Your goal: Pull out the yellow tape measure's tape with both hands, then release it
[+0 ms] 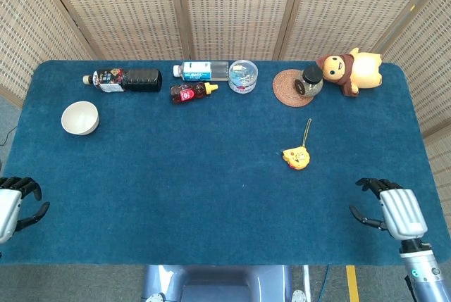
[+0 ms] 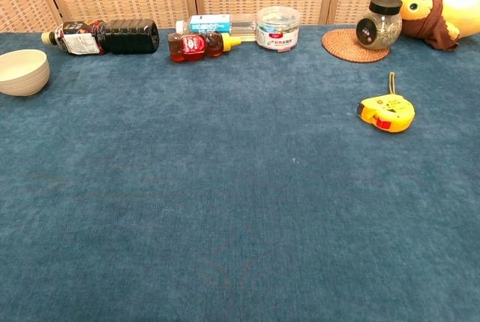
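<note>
No label writing can be read. The tape measure (image 1: 297, 157), a rounded yellow case with a red patch and a cord loop, lies on the fuzzy blue tablecloth (image 1: 211, 189), well apart from both hands. Right hand (image 1: 394, 212) and left hand (image 1: 13, 205) hold nothing, fingers loosely curled and apart.

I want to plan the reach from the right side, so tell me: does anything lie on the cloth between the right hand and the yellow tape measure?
Nothing visible does. Only bare blue cloth lies between the right hand and the yellow tape measure. The glass jar with a black lid and the woven round coaster lie beyond it, at the far edge.
</note>
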